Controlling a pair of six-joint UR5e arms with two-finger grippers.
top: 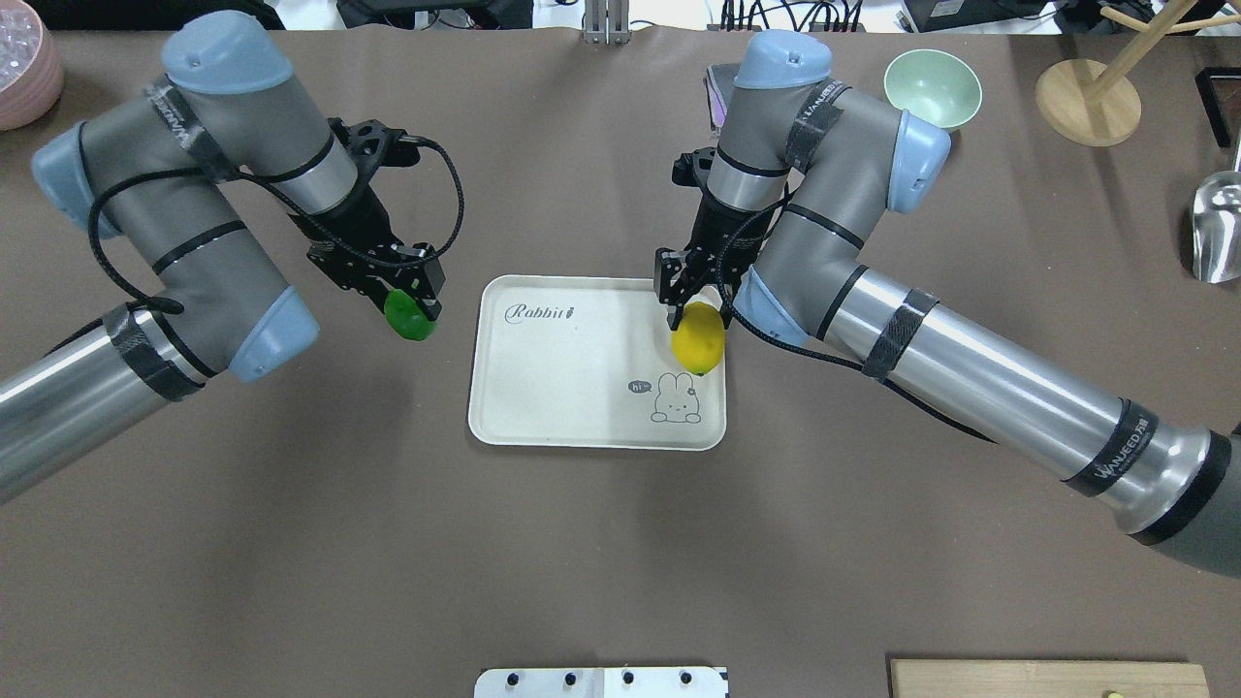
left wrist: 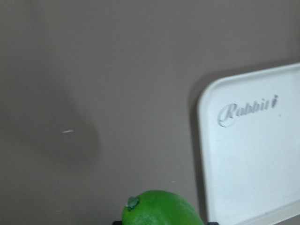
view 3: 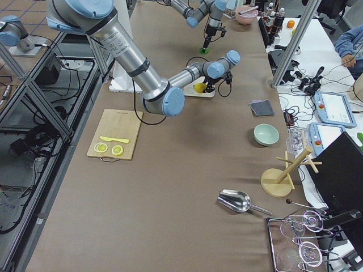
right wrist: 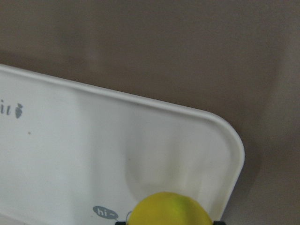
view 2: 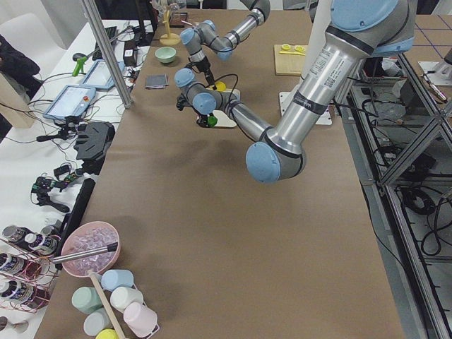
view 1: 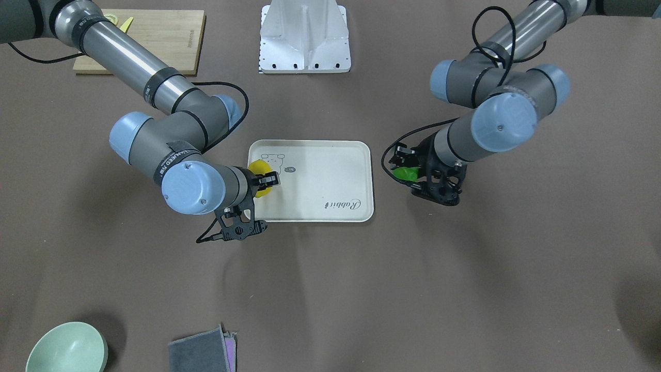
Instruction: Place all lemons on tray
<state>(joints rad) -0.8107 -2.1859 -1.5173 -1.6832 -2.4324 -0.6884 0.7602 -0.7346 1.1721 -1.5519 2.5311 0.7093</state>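
My right gripper [top: 692, 312] is shut on the bright yellow lemon [top: 698, 339] and holds it over the right end of the cream tray [top: 582, 378], near the bear drawing. The right wrist view shows the yellow lemon [right wrist: 168, 210] above the tray corner [right wrist: 93, 154]. My left gripper [top: 415, 306] is shut on the glossy green lemon [top: 409, 316] and holds it above the table, just left of the tray. The left wrist view shows the green lemon [left wrist: 161, 208] beside the tray's edge [left wrist: 253, 154]. In the front view the yellow lemon [view 1: 260, 173] is on the left and the green lemon [view 1: 405, 173] on the right.
A wooden cutting board [view 1: 155, 36] with lemon slices lies by the robot's base on its right. A green bowl [top: 933, 87], a grey cloth [view 1: 204, 351], a wooden stand [top: 1086, 97] and a metal scoop [top: 1217, 228] sit at the far right.
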